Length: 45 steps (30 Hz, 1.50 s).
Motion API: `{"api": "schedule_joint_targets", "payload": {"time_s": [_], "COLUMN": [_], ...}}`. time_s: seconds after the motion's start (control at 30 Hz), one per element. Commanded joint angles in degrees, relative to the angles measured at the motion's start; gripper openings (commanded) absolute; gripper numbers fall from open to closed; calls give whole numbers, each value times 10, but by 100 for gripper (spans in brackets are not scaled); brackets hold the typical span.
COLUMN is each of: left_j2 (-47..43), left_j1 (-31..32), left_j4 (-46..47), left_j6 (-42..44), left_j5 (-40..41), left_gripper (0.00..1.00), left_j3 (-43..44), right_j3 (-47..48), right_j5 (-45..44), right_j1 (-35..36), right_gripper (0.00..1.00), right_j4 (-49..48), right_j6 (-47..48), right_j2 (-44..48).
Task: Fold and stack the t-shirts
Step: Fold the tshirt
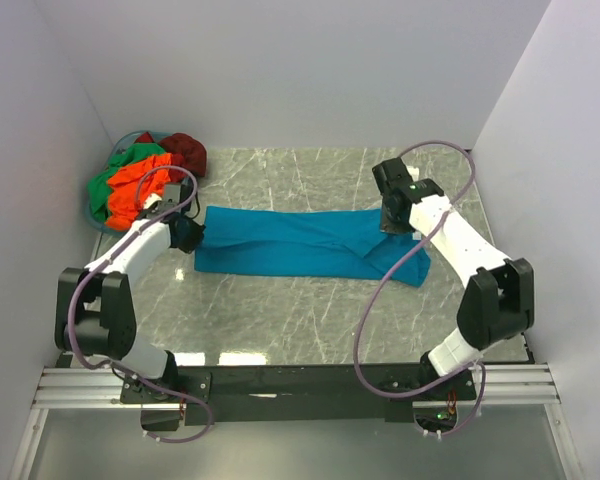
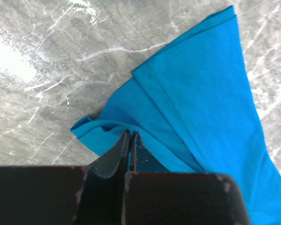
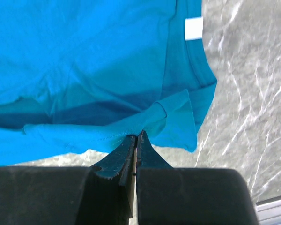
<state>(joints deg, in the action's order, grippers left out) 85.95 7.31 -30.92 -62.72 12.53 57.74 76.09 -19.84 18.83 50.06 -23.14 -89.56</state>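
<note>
From above, the teal-blue t-shirt (image 1: 300, 245) lies stretched out as a long band across the middle of the marble table (image 1: 310, 325), running from my left side to my right. My left claw (image 1: 194, 236) sits at the shirt's left end and my right claw (image 1: 395, 226) at its right end, where the cloth widens and bunches toward the near edge. In the far left corner a heap of other shirts fills the basket (image 1: 90, 212): an orange t-shirt (image 1: 140, 185) on top, a green t-shirt (image 1: 105, 190) around it and a dark red t-shirt (image 1: 185, 152) at the back, well apart from the spread one. Through my left wrist camera, my left claw (image 2: 130, 137) has its two dark fingers pressed together with a thin sliver of blue cloth showing between them, so it is clamped on a rumpled corner of the teal-blue t-shirt (image 2: 201, 93); from there the folded layers fan away over the table (image 2: 37, 70). Through my right wrist camera, my right claw (image 3: 136, 138) is likewise pinched together, gripping the stitched hem of the teal-blue t-shirt (image 3: 84, 61), which fills most of the view. A small white tag (image 3: 193, 28) shows near the shirt's edge, and bare table (image 3: 243, 93) lies beside it.
</note>
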Motion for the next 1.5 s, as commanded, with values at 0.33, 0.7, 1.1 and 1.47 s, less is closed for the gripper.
{"api": "schedule_joint_targets", "payload": {"time_s": [0.33,0.7,1.1,1.47], "left_j2": [75,91,34,-103], "left_j1": [-2,-2,-1,3], "left_j4": [1,-35,-19,22], "left_j6": [-13,-7,25,71], "left_j5": [14,30,-33,-75], "left_gripper": [1,61,100,100], "left_j3": [54,87,92,-9], "right_j3": [139,296,67,12], "right_j5": [3,-21,209,269], "right_j1": [-12,-13,-12,-10], "right_gripper": [0,35,77,80], "right_j4": [-62,10,-137,-184], "right_j6": [185,210,88,53], "right_j2": [-141,-289,-121,-163]}}
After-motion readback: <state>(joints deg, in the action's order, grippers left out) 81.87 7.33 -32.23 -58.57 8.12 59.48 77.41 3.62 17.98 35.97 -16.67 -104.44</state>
